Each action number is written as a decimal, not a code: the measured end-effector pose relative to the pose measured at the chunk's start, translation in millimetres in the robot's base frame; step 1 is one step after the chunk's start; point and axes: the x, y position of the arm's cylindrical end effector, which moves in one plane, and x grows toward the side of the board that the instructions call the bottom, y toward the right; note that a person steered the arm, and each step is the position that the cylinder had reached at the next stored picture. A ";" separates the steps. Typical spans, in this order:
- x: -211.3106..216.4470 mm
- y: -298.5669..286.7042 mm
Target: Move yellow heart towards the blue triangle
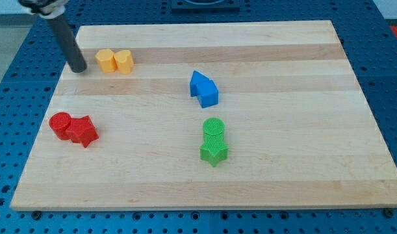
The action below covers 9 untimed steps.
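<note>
Sitting just to the right of my tip [79, 69], the yellow hexagon [106, 60] is hanging out near the view's top left of the wooden board [282, 175], and it's touching the yellow heart [124, 62] on its far side. There's a small gap showing between my tip and the hexagon, so nothing is being pushed as far as I can tell. No claw on this thing at all, by the way, it's just a straight dark rod slanting down from the view's top left corner, so it isn't opening, closing or holding anything. Going further right and a bit below my tip, the blue triangle [199, 83] is sitting around the middle of the board, pressed up against a blue cube [208, 95]. Below those, well away from my tip, a green cylinder [214, 129] is touching a green star [214, 153]. Down and slightly left of my tip, a red cylinder [60, 123] is snuggling against a red star [82, 131]. Blue pegboard table [16, 78] is showing all around the board.
</note>
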 end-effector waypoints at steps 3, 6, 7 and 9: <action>-0.2 79.2; -28.8 145.6; -27.1 198.5; -44.3 199.7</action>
